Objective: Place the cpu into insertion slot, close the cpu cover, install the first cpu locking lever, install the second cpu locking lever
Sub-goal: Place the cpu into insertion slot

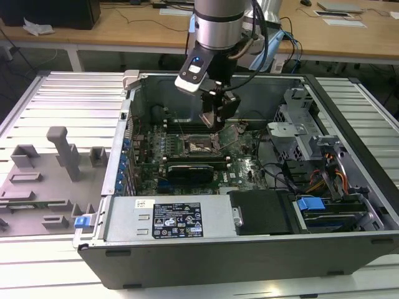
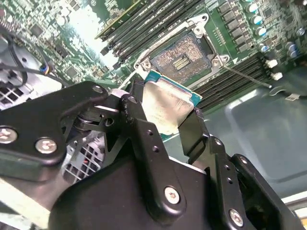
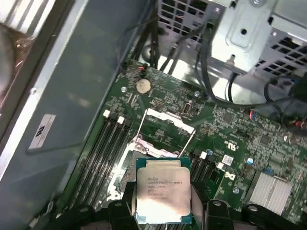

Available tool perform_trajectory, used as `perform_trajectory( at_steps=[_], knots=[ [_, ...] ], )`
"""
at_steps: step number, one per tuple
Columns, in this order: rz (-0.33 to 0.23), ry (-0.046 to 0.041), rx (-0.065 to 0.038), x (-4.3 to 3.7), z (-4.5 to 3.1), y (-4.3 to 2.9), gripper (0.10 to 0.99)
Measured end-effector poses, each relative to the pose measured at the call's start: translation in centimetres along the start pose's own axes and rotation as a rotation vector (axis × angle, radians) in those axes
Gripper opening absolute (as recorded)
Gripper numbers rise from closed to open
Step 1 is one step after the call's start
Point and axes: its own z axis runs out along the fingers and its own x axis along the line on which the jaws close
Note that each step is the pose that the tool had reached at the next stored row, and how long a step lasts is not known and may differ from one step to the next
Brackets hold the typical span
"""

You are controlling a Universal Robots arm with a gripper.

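My gripper [image 2: 165,114] is shut on the cpu [image 2: 169,106], a flat square chip with a dull silver top, gripped by two opposite edges between black fingers [image 2: 139,120]. In the first wrist view the cpu [image 3: 163,189] hangs above the green motherboard and hides part of the insertion slot [image 3: 125,167]. The second wrist view shows the insertion slot [image 2: 184,55] bare, its pin field exposed. The cpu cover [image 3: 170,120] stands swung open at one side of the slot, with thin wire levers raised beside it. In the exterior view the gripper [image 1: 215,118] hovers just above the insertion slot [image 1: 199,147].
The motherboard lies inside an open computer case [image 1: 349,106]. Black memory slots [image 3: 103,153] flank the socket. A drive cage [image 1: 299,134] and cables sit at the exterior view's right, and a silver-grey power supply [image 1: 181,218] is in front. A grey fixture tray [image 1: 43,180] lies to the left.
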Motion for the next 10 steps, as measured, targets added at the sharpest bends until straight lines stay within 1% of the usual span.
perform_trajectory(
  at_steps=[1, 4, 5, 6, 8, 9, 10],
  knots=[
    [0.021, -0.0018, 0.000, -0.01, 0.16, -0.01, 0.541],
    [0.116, -0.0094, -0.002, -0.01, 0.76, -0.06, 0.541],
    [0.151, -0.0122, -0.003, -0.02, 0.99, -0.08, 0.541],
    [0.207, -0.0167, -0.004, -0.03, 1.35, -0.11, 0.541],
    [0.278, -0.0224, -0.005, -0.03, 1.77, -0.14, 0.541],
    [0.296, -0.0239, -0.006, 0.03, 1.91, -0.23, 0.541],
    [0.306, -0.0246, -0.006, 0.26, 2.11, -0.43, 0.541]
  ],
)
